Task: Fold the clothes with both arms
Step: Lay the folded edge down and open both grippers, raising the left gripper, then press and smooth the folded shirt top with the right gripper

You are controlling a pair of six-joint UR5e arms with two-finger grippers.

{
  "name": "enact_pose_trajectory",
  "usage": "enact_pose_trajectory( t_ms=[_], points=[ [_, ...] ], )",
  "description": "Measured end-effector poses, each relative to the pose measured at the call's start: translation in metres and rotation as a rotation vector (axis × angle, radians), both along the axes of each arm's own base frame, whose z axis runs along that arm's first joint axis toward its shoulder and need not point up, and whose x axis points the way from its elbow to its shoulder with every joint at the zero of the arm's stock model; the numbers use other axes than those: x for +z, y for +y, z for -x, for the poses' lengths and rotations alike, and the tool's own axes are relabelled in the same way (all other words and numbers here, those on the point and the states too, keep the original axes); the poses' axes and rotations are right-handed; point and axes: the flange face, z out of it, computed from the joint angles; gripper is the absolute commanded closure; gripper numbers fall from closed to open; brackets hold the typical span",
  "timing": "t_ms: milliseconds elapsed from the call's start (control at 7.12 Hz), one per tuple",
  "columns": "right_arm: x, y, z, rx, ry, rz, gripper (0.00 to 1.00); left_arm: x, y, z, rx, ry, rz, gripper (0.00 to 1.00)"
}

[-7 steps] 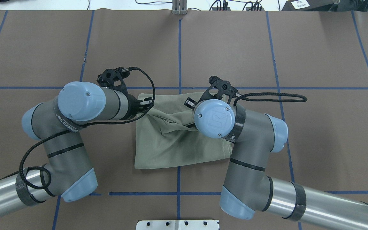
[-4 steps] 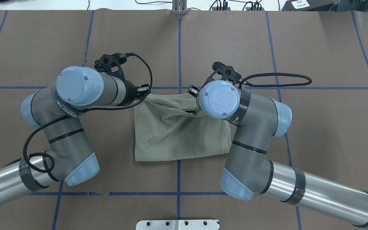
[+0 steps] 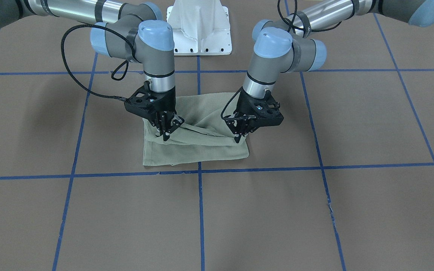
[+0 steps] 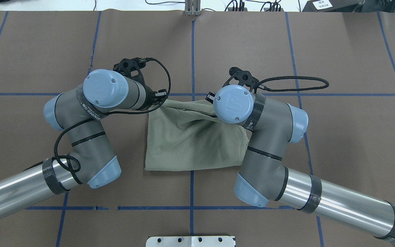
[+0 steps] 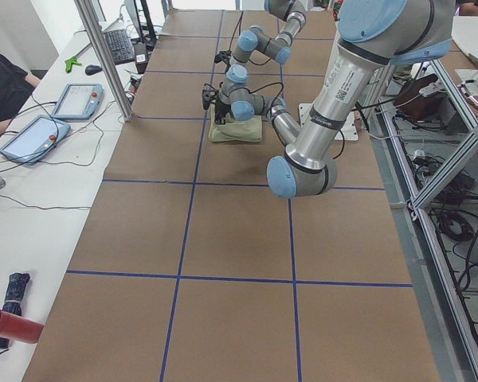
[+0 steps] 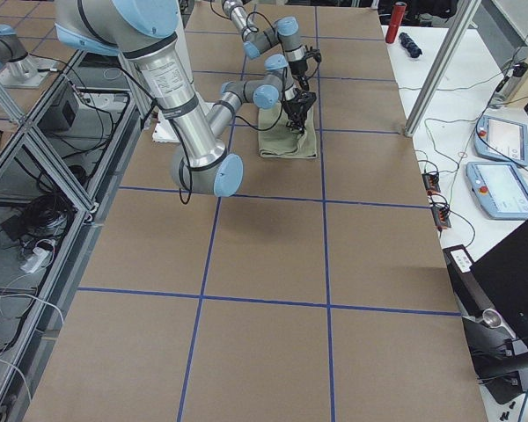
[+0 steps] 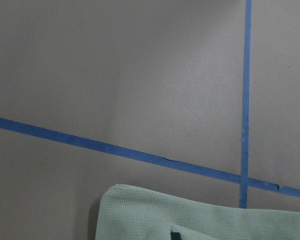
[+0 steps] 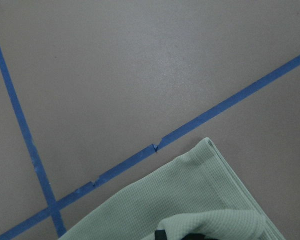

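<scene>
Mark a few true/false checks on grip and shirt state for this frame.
1. The left gripper and right gripper both pinch the shirt. True.
2. The shirt is spread flat with its sleeves out. False: it is folded into a compact rectangle, with its top layer bunched between the grippers.
3. A blue tape line runs under the shirt. True.
4. The whole shirt hangs clear of the table. False: its lower layer lies on the table.
</scene>
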Motion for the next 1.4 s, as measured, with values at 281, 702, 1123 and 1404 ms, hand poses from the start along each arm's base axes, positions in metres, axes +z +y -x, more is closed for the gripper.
enact_pose_trajectory(
  t_ms=[281, 702, 1123, 1404],
  points=[
    [0.008, -0.011, 0.015, -0.037, 0.056, -0.019, 0.00, 0.013, -0.005, -0.006, 0.019, -0.017, -0.031, 0.00],
    [-0.010, -0.037, -0.018, -0.169, 0.046, -0.059, 0.00, 0.016, -0.037, 0.039, 0.128, -0.065, -0.164, 0.00],
    [-0.025, 0.015, 0.001, -0.252, 0.032, -0.130, 0.00, 0.030, -0.048, 0.076, 0.209, -0.071, -0.211, 0.00],
    [-0.010, 0.060, 0.037, -0.286, 0.077, -0.159, 0.00, 0.032, -0.048, 0.079, 0.212, -0.070, -0.211, 0.00]
  ],
)
